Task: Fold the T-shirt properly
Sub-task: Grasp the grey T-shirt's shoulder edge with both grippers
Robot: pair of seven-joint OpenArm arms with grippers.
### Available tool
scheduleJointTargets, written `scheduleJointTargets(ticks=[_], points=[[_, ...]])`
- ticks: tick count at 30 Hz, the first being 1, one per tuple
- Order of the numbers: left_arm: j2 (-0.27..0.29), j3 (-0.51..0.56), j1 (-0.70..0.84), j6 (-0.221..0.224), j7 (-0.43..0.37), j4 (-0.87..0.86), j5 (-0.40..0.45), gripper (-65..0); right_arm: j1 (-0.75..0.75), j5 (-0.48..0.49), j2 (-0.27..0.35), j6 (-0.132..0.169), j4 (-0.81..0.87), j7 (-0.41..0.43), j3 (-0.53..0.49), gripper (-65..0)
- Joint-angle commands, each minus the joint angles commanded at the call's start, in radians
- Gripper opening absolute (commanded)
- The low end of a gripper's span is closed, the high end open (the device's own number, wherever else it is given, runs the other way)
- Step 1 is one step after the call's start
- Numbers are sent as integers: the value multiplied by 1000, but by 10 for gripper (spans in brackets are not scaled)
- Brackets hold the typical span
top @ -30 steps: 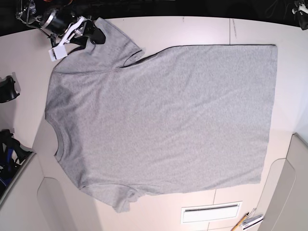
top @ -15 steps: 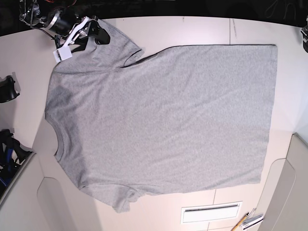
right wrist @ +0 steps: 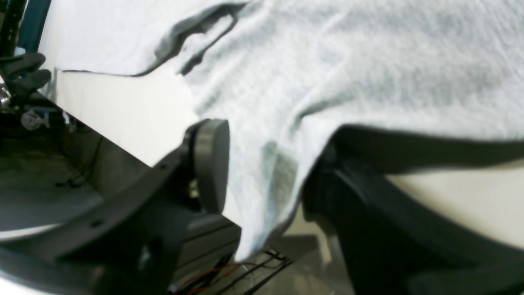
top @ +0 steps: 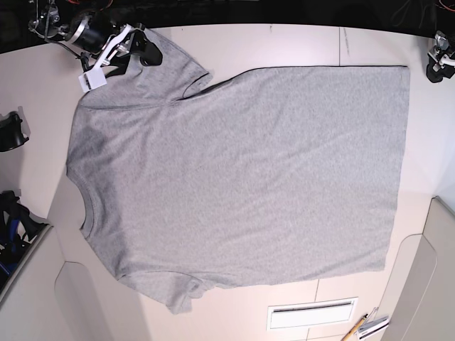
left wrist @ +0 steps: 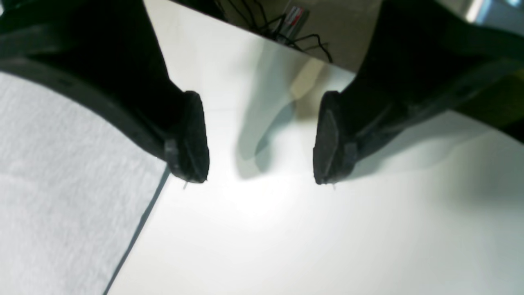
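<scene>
The T-shirt (top: 242, 177) lies spread flat and plain side up across the white table (top: 298, 44), collar toward the left of the base view, hem toward the right, one sleeve at the far left corner and the other at the near edge.

My right gripper (top: 135, 51) is up at that far-left sleeve. Through my right wrist camera, the sleeve's edge (right wrist: 270, 180) drapes down between my two fingers, one round pad (right wrist: 211, 164) on one side and the dark finger on the other. There is daylight between the pad and the cloth, so my jaws stand apart around the fabric, not pinched on it. A white piece is part of this gripper.

My left gripper (left wrist: 261, 143) sits at the far right corner, showing in the base view only as a small dark shape at the frame's edge. Its wrist camera gives it clearly: both fingertips (left wrist: 190, 139) wide apart, holding nothing, poised above bare table. The shirt's hem edge (left wrist: 61, 184) lies just to one side of them, close but not between them.

Near the front edge, a white vent slot (top: 311, 313) and some pens (top: 366, 327) sit clear of the shirt.
</scene>
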Motion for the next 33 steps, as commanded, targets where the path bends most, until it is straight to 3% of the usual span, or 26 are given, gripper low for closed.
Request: scheduleJointTargets(ticks=[5, 16, 19, 22, 33], points=[[0, 14, 0, 0, 11, -21, 6, -212, 0, 4, 0, 0, 0, 0, 0, -368], [0, 231, 1, 0, 64, -60, 37, -212, 0, 3, 0, 0, 0, 0, 0, -368], [0, 258, 11, -31, 106, -60, 33, -213, 0, 3, 0, 0, 0, 0, 0, -368], [0, 279, 42, -61, 127, -56, 3, -213, 0, 3, 0, 0, 0, 0, 0, -368], [0, 281, 52, -80, 154, -52, -9, -237, 0, 3, 0, 0, 0, 1, 0, -370]])
